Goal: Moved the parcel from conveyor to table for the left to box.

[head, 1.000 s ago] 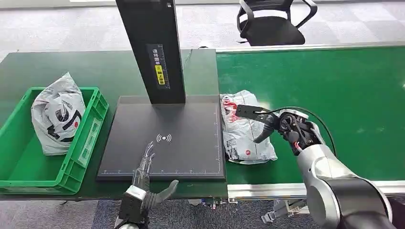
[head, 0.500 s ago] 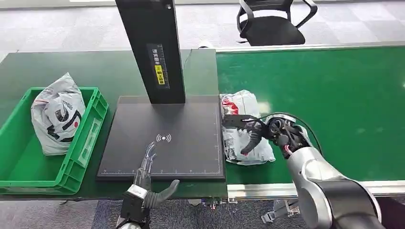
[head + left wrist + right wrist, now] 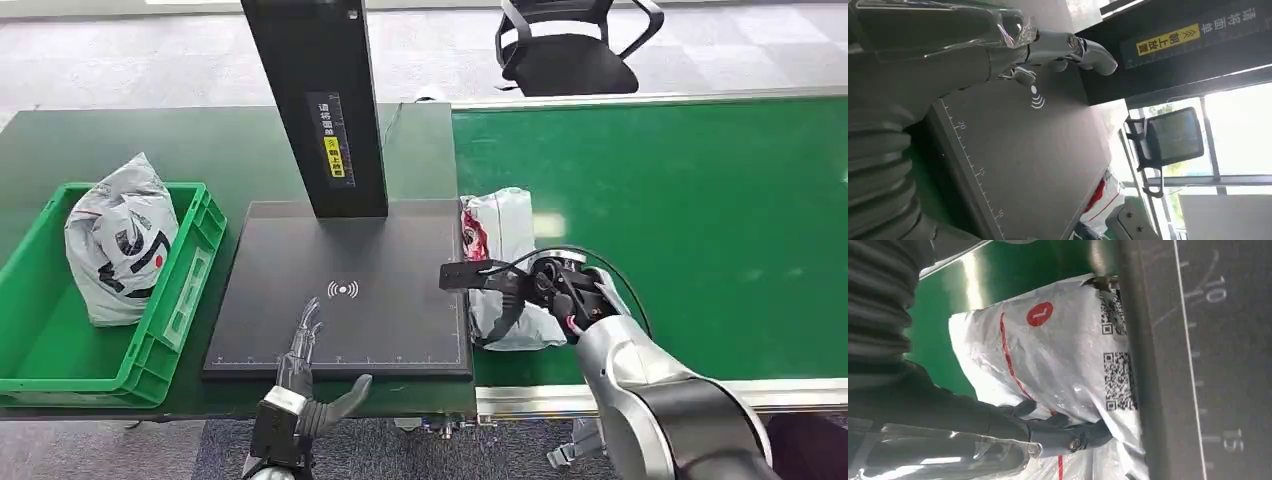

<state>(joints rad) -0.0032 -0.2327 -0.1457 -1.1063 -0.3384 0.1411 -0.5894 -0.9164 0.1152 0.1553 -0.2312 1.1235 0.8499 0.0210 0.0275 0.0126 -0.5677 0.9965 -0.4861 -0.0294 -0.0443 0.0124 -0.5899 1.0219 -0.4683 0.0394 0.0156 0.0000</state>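
Although reaching over the parcel (image 3: 500, 225) with the right robot hand (image 3: 497, 288), has not yet lifted it. Finds the parcel flat on the conveyor (image 3: 700, 220), at its left edge, touching or just beside the right rim of the black pad (image 3: 340, 260). Keeps the right robot hand spread: fingers stretched over the parcel, short of the pad, thumb (image 3: 1068, 437) clear of the white wrapping in the right wrist view. Shows no closed grip.

Judged from that, sits at the very start of the task. Leaves nearly everything to do: closing on the parcel, raising it, carrying it left off the conveyor and setting it down on the surface (image 3: 150, 140), then the boxing by the left. Waits meanwhile with the left robot hand (image 3: 300, 375) at the pad's near edge, fingers straight and pointing far, thumb out to the right, holding nothing. Has a green crate (image 3: 170, 330) on the far-left side of the surface, already carrying a grey bag (image 3: 120, 240), so probably the place meant for boxing.

As to lie: runs its long axis near to far, along the conveyor edge and parallel to the pad's rim, near end drifting slightly right. Faces label side up, with red print at the far end and the square codes (image 3: 1118, 372) on the pad side.
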